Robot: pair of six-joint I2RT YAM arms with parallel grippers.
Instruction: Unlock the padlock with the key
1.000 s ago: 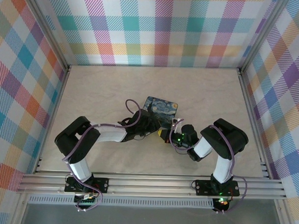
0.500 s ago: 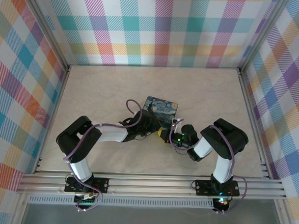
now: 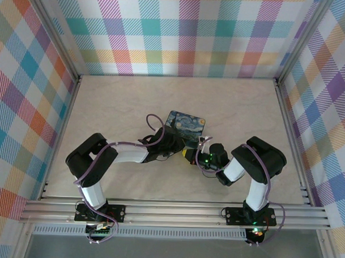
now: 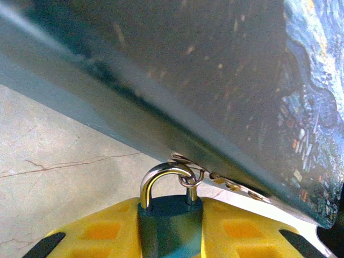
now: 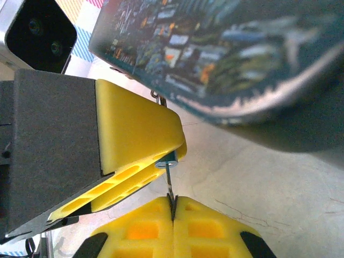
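The padlock has a small blue body and a closed silver shackle. My left gripper is shut on the body between yellow fingers. A small ring and a chain hang from the shackle and run under the starry box. My right gripper is shut on the key, a thin pale blade seen edge-on. The blade's tip meets the padlock's underside, which shows between the left gripper's fingers. In the top view both grippers meet at the padlock.
The dark-blue starry-night box lies just behind the grippers, and its edge overhangs the padlock closely. The beige table is bounded by checked walls. An aluminium rail runs along the near edge.
The left arm has edged slightly to the right toward the right gripper. The left gripper has closed further; the right grip looks unchanged.
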